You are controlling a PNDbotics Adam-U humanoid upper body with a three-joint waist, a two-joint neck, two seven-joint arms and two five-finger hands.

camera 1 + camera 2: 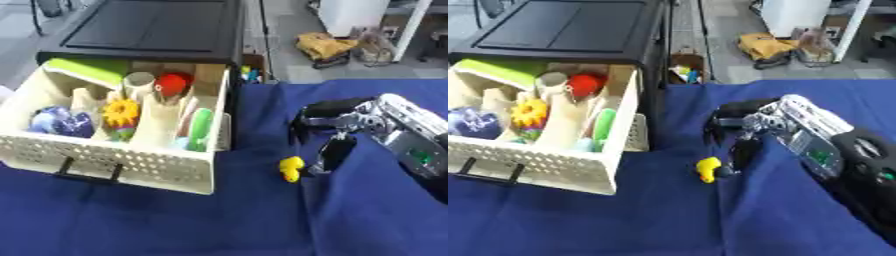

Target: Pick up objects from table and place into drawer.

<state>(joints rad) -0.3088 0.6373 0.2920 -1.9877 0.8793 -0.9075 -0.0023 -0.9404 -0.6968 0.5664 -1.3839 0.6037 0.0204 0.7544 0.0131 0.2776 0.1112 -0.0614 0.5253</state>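
A small yellow toy (291,168) lies on the blue cloth, to the right of the open cream drawer (131,165). My right hand (332,127) hangs just above and to the right of it, fingers curled downward, thumb tip close beside the toy but holding nothing. The drawer is pulled out of a black cabinet (153,27) and holds a green block (87,69), a red ball (173,83), a yellow gear-shaped toy (121,113), a blue-purple thing (59,122) and a green stick (200,129). My left hand is out of sight.
The blue cloth (219,220) covers the table in front and to the right. Beyond the table's far edge are the floor, a yellow bag (324,45) and white furniture (354,15).
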